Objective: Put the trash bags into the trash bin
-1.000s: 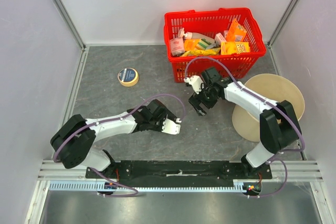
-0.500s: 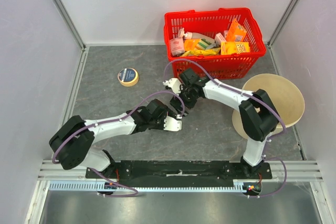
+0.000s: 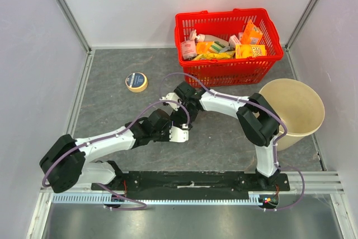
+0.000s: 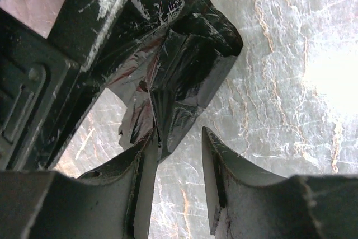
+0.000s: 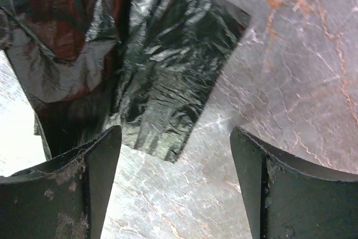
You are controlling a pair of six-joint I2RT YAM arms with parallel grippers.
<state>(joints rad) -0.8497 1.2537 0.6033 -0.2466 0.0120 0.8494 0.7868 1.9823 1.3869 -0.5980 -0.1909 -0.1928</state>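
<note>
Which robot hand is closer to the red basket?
Right. The right fingers are a little way in front of the red basket's left end. The left fingers sit just behind them, back toward the robot, so they are a bit farther from the basket.

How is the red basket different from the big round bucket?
The basket is red, and its walls are full of holes; the bucket is beige with smooth walls. The basket has corners; the bucket is round. The basket is stuffed with colourful packets; the bucket looks empty. Both are open on top and sit on the grey table.
</note>
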